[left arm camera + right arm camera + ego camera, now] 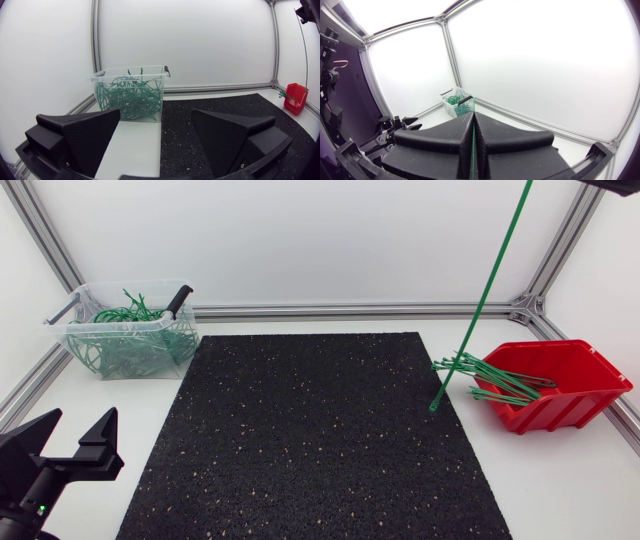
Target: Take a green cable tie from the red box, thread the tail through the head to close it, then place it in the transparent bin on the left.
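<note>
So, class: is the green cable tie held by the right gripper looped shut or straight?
Straight: the green cable tie hangs from the right gripper as one long line, with no loop.

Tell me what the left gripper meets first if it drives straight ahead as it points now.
Most likely the transparent bin of green cable ties, standing just ahead of the open left gripper. Nothing shows between them, though depth is unclear.

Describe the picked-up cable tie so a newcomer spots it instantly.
Find the red box right of the mat. One green cable tie hangs straight beside it from the right tool; the other ties lie piled in the box.
</note>
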`<move>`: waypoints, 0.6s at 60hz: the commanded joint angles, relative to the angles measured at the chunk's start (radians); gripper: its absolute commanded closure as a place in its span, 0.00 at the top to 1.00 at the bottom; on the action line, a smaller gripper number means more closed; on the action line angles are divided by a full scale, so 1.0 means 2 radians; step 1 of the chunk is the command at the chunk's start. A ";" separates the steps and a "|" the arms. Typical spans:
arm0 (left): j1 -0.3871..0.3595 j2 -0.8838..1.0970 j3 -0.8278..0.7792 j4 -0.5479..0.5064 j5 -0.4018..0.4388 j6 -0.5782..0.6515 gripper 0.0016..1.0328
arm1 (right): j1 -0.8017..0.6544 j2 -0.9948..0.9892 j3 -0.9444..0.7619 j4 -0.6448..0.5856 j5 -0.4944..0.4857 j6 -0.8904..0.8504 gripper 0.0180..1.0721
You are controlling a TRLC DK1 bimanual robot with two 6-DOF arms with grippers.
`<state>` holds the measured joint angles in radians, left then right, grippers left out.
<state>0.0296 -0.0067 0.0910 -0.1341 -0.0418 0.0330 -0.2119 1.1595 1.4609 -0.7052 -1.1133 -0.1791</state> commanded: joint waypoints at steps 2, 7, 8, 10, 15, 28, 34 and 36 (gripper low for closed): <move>-0.002 0.003 -0.017 -0.031 0.000 -0.006 0.96 | 0.031 -0.001 -0.014 0.014 0.011 0.044 0.07; -0.003 0.004 -0.017 -0.031 0.000 -0.006 0.96 | 0.058 -0.001 -0.024 0.027 0.027 0.060 0.07; -0.003 0.004 -0.017 -0.031 0.000 -0.006 0.96 | 0.064 0.000 -0.027 0.031 0.030 0.063 0.07; -0.003 0.004 -0.017 -0.031 0.000 -0.006 0.96 | 0.071 0.001 -0.030 0.034 0.034 0.070 0.07; -0.003 0.005 -0.017 -0.031 0.000 -0.006 0.96 | 0.096 0.004 -0.039 0.053 0.041 0.096 0.07; -0.005 0.005 -0.017 -0.031 0.002 -0.006 0.96 | 0.146 0.008 -0.062 0.101 0.062 0.167 0.07; -0.006 0.005 -0.017 -0.031 0.002 -0.006 0.96 | 0.171 0.012 -0.073 0.112 0.070 0.176 0.07; -0.006 0.003 -0.017 -0.031 0.003 -0.006 0.96 | 0.178 0.012 -0.076 0.113 0.073 0.177 0.07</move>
<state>0.0231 -0.0059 0.0910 -0.1341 -0.0383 0.0330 0.1139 1.1679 1.3415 -0.4953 -0.9779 0.1310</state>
